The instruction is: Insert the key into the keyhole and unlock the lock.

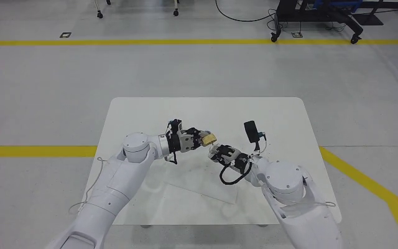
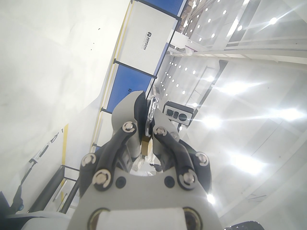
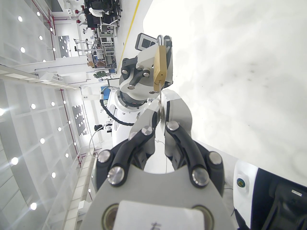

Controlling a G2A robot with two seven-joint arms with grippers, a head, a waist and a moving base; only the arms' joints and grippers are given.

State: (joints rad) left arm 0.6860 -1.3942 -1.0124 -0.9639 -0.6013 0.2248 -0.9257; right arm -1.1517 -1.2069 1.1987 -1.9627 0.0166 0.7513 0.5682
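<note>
The left arm (image 1: 134, 149) and right arm (image 1: 283, 180) both bend inward at the elbow, so their wrists face each other. The left gripper (image 1: 200, 138) is turned sideways towards the other arm, its jaws clamped on a padlock's (image 3: 160, 65) shackle end. The right gripper (image 1: 217, 151) sits just beside it, angled up towards it, jaws pinched on a key's (image 3: 159, 90) head. The two grippers are almost tip to tip.

The padlock (image 3: 160, 65) body is brushed brass with a dull sheen; its shackle (image 3: 160, 38) and the key (image 3: 159, 92) are bright polished metal; the right claw (image 3: 164, 108) is smooth grey plastic with shiny steel pins; the table (image 1: 155, 112) is matt white.
</note>
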